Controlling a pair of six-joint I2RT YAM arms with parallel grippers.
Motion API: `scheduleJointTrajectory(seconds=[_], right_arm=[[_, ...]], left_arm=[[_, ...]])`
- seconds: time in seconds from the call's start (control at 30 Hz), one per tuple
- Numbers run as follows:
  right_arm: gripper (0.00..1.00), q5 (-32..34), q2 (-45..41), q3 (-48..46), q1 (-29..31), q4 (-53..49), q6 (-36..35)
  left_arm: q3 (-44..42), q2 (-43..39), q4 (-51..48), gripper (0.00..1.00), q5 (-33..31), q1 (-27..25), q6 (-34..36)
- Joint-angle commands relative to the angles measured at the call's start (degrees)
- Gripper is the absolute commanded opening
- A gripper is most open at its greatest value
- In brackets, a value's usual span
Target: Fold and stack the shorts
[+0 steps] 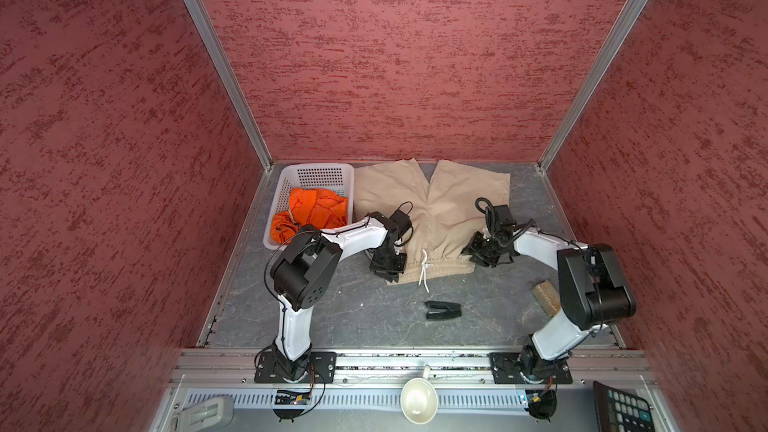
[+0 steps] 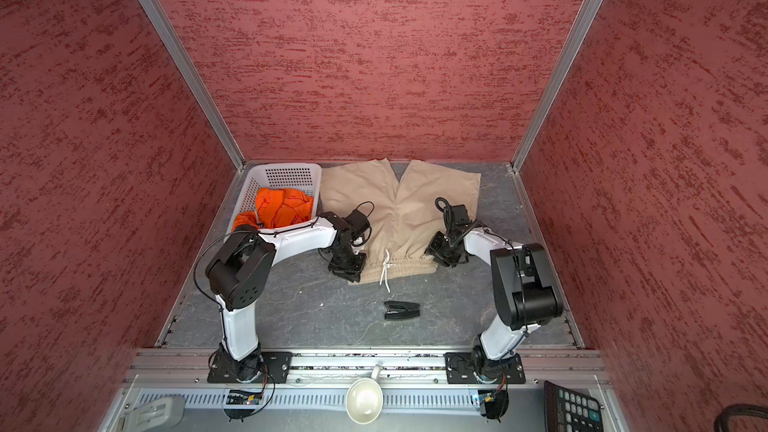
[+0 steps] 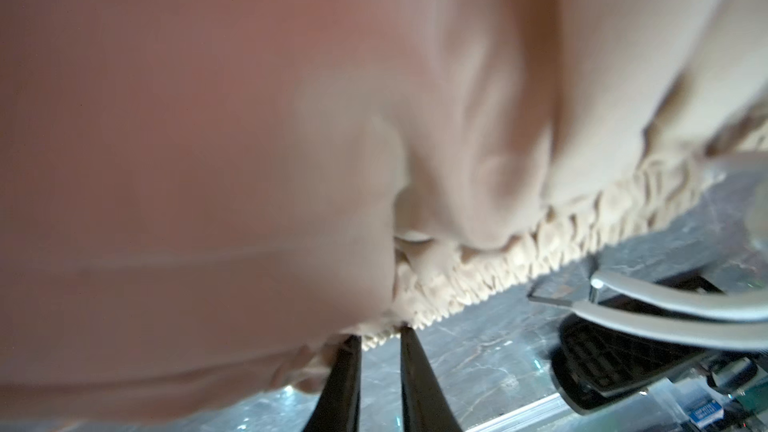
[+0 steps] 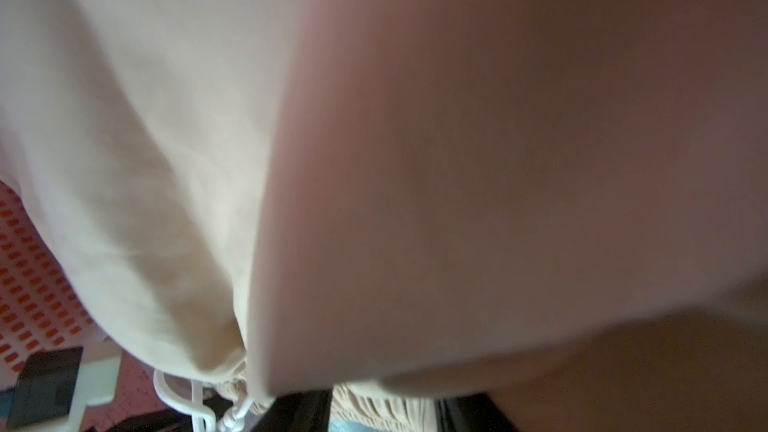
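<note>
I am at one waistband (image 1: 440, 270) corner of the beige shorts (image 1: 436, 209), lying flat on the table (image 1: 332, 309), with my left gripper (image 3: 379, 332), its fingers apart. My right gripper (image 1: 482, 255) is straddling the other end, and I cannot tell whether it is gripping. The orange shorts (image 1: 316, 209) are sitting in the basket (image 1: 316, 170).

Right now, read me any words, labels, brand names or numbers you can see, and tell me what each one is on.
Nothing can be read clearly in any view.
Calculator: key markings, too small to read.
Blue label in the left wrist view: printed characters, too blurred to read.
Beige shorts, orange shorts, white basket: no print visible.
</note>
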Motion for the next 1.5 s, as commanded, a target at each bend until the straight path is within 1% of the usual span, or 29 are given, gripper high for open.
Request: scheduleJointTrajectory(seconds=[0.0, 0.1, 0.17, 0.23, 0.3, 0.37, 0.43, 0.5, 0.57, 0.67, 0.77, 0.9, 1.07, 1.2, 1.4, 1.47], right_arm=[[0.41, 9.38, 5.29, 3.73, -4.41, -5.83, -7.59], [0.44, 12.03, 6.11, 11.97, -6.00, -12.31, -12.30], [0.46, 13.55, 3.63, 16.02, -6.29, -16.66, -13.58], [0.46, 12.69, -0.15, 17.23, -6.29, -18.31, -13.18], [0.46, 9.06, -4.88, 14.27, -6.05, -16.28, -10.19], [0.46, 4.49, -9.67, 8.62, -5.19, -11.57, -5.64], [0.45, 1.77, -12.88, 3.08, -3.70, -7.04, -1.21], [0.44, -0.33, -15.04, -1.59, -2.58, -2.52, 2.78], [0.44, -1.39, -15.26, -5.62, -2.36, 1.80, 5.51], [0.44, 0.30, -13.57, -8.10, -2.46, 3.81, 6.17], [0.43, 1.52, -8.08, -8.31, -3.00, 5.53, 5.84], [0.42, 2.70, -2.26, -6.02, -4.23, 5.92, 3.69], [0.43, 4.42, 3.33, -0.68, -5.91, 3.80, -0.50], [0.42, 4.24, 8.03, 5.08, -7.63, 2.50, -3.31], [0.43, 4.71, 13.68, 14.91, -9.97, -1.19, -7.81], [0.43, 5.30, 13.62, 17.69, -10.89, -3.94, -9.21]], left_arm=[[4.17, 2.24, 2.02, 0.23, 2.87, -1.60, 0.70], [8.84, 1.52, 1.51, 0.29, 3.06, -1.75, 0.38], [10.76, 0.46, 1.12, 0.30, 2.57, -0.96, 0.03], [11.18, -0.70, 1.34, 0.30, 2.13, 0.50, -0.49], [10.36, -1.77, 2.64, 0.30, 2.14, 2.18, -0.96], [9.56, -1.80, 3.86, 0.28, 1.87, 3.54, -0.66], [10.26, -0.49, 3.85, 0.28, 2.04, 4.10, 0.76], [11.81, 1.12, 3.80, 0.27, 2.33, 3.92, 2.52], [13.51, 2.74, 4.42, 0.27, 2.85, 3.52, 4.17], [16.86, 6.31, 3.91, 0.27, 2.07, 3.05, 6.82], [20.29, 10.64, 0.44, 0.25, 0.78, 2.42, 9.83], [20.12, 12.55, -1.28, 0.21, 0.52, 1.02, 12.92], [18.56, 13.00, -1.80, 0.19, 2.27, -1.40, 14.61], [19.51, 13.28, -0.62, 0.20, 4.56, -3.65, 13.62], [26.71, 16.36, 0.01, 0.20, 7.75, -8.71, 12.40], [29.49, 17.05, -0.74, 0.22, 8.19, -9.72, 12.38]])
